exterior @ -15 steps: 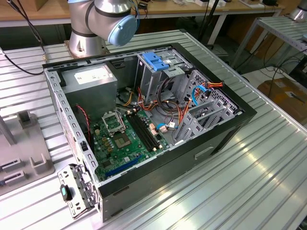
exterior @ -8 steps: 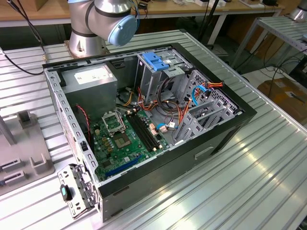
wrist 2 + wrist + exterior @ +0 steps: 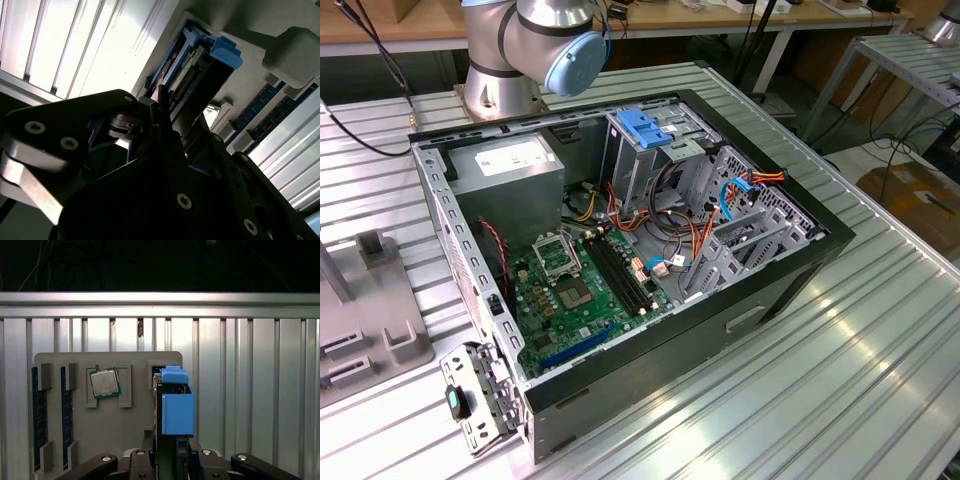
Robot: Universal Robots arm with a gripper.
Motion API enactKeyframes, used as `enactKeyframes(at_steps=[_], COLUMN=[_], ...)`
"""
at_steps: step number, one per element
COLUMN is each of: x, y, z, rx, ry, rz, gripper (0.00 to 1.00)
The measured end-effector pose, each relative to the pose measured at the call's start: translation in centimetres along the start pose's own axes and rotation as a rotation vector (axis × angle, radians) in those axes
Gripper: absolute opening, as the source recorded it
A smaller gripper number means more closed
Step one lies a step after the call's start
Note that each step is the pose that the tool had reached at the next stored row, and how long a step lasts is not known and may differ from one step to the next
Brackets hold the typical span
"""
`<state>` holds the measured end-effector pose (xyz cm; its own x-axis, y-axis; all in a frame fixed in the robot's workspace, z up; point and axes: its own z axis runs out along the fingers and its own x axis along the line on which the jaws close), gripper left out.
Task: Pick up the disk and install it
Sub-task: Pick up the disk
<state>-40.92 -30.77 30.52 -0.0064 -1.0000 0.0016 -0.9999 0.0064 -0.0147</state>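
Your claw [image 3: 172, 455] clamps the blue-framed disk [image 3: 177, 412] from both sides, the disk standing on end at the grey tray [image 3: 135, 430] on the bench [image 3: 260, 390], beside a processor chip [image 3: 104, 383].

I see a grey tray [image 3: 135, 425] carrying a processor chip [image 3: 104, 383] and memory sticks [image 3: 39, 420]; open computer case [image 3: 670, 362] on the bench [image 3: 840, 380].

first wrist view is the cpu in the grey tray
Yes, the cpu rests in a recess of the grey tray, near the disk.
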Motion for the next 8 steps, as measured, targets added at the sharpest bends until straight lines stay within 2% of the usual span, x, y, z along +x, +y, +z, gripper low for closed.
enactKeyframes(at_steps=[3,6,8], x=[0.00,0.00,0.00], y=[-0.01,-0.02,-0.03], z=[-0.19,-1.17,-2.21], rx=[0.0006,0.0001,0.0001], ry=[-0.0002,0.0002,0.0057], rz=[0.000,0.000,0.000], gripper=[0.35,0.35,0.35])
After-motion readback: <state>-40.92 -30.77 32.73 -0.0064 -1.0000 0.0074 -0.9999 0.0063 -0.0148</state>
